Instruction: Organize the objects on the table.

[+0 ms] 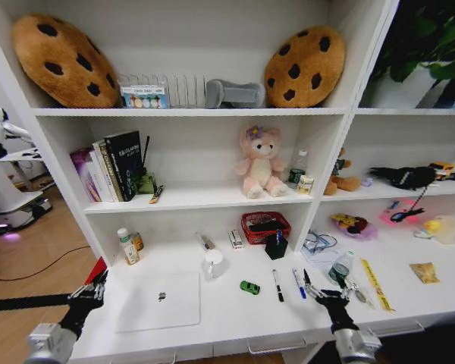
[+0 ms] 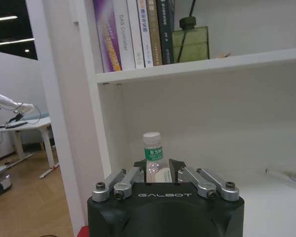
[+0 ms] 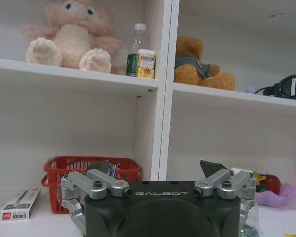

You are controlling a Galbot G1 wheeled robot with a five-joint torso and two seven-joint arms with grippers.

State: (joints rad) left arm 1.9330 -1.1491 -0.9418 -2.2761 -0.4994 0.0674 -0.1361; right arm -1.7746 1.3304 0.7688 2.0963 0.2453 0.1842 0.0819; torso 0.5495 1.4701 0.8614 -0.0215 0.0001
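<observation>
Left gripper (image 1: 91, 292) slightly open, empty, off the table (image 1: 235, 318) edge at 9 o'clock from the laptop (image 1: 159, 301). Right gripper (image 1: 330, 297) wide, empty, at 6 o'clock below the bottle (image 1: 339, 268), pens (image 1: 277, 285) at 9 o'clock.

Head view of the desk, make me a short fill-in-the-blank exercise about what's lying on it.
1. The silver laptop lies flat on the table with its lid ____.
2. Between the laptop and the pens sits a tiny toy car coloured ____.
3. The basket at the back of the desk is ____ in colour.
4. The right gripper hovers near the front edge with its fingers ____.

Missing words: closed; green; red; open
</observation>
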